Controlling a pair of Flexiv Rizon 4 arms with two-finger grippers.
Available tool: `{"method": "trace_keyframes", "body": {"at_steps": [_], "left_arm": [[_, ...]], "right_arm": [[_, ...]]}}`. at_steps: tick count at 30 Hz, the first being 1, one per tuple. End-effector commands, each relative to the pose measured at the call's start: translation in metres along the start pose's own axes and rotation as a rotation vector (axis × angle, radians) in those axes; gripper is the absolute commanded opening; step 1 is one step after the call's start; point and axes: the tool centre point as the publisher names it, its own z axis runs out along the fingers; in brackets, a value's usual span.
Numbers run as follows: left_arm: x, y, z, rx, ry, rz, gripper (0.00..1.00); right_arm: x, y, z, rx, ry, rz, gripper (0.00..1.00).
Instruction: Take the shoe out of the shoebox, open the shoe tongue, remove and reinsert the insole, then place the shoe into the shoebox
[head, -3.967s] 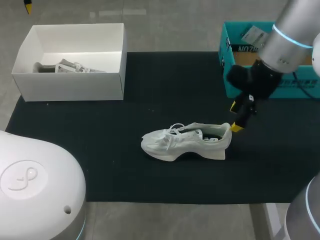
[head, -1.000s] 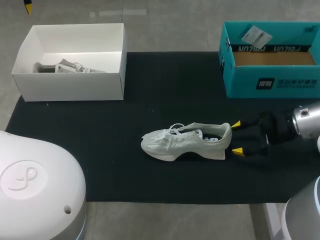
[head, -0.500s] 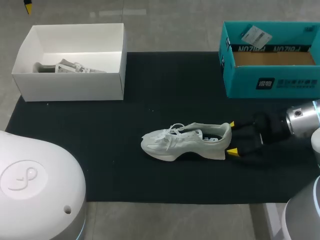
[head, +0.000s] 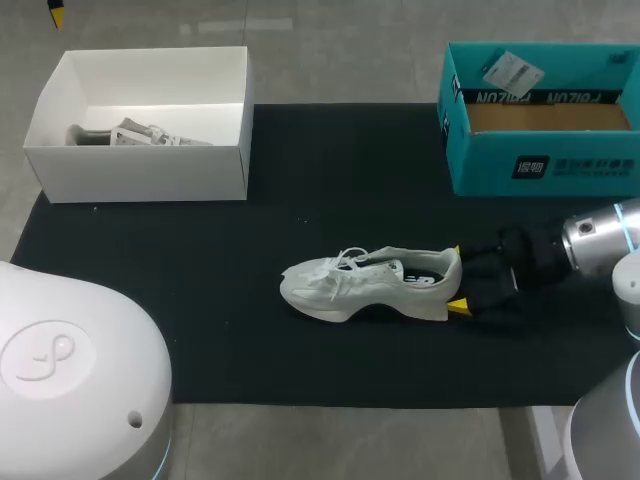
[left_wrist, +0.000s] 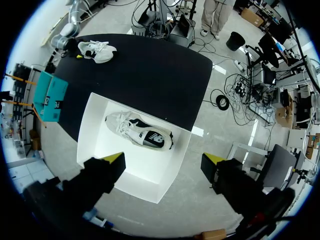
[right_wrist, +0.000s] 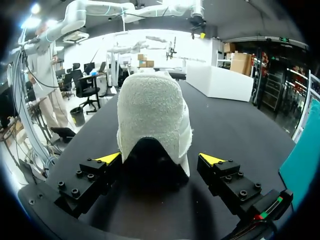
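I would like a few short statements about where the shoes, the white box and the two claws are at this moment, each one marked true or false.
1. The white shoe lies on the black mat, outside the white shoebox. True.
2. The right claw is shut on the shoe's toe. False: it is open, with the heel between its fingers.
3. The white shoebox is empty. False: a second shoe lies inside it.
4. The left claw is open, above the white shoebox. True.
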Motion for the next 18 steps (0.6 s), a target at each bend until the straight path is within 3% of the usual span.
{"method": "trace_keyframes", "body": {"at_steps": [1, 18], "left_arm": [[0.0, 0.0, -0.001, -0.001, 0.003, 0.0, 1.0], [0.0, 0.0, -0.001, -0.001, 0.003, 0.0, 1.0]], "right_arm": [[0.0, -0.001, 0.007, 0.006, -0.023, 0.007, 1.0], [0.012, 0.004, 0.0, -0.002, -0.058, 0.018, 1.0]]}}
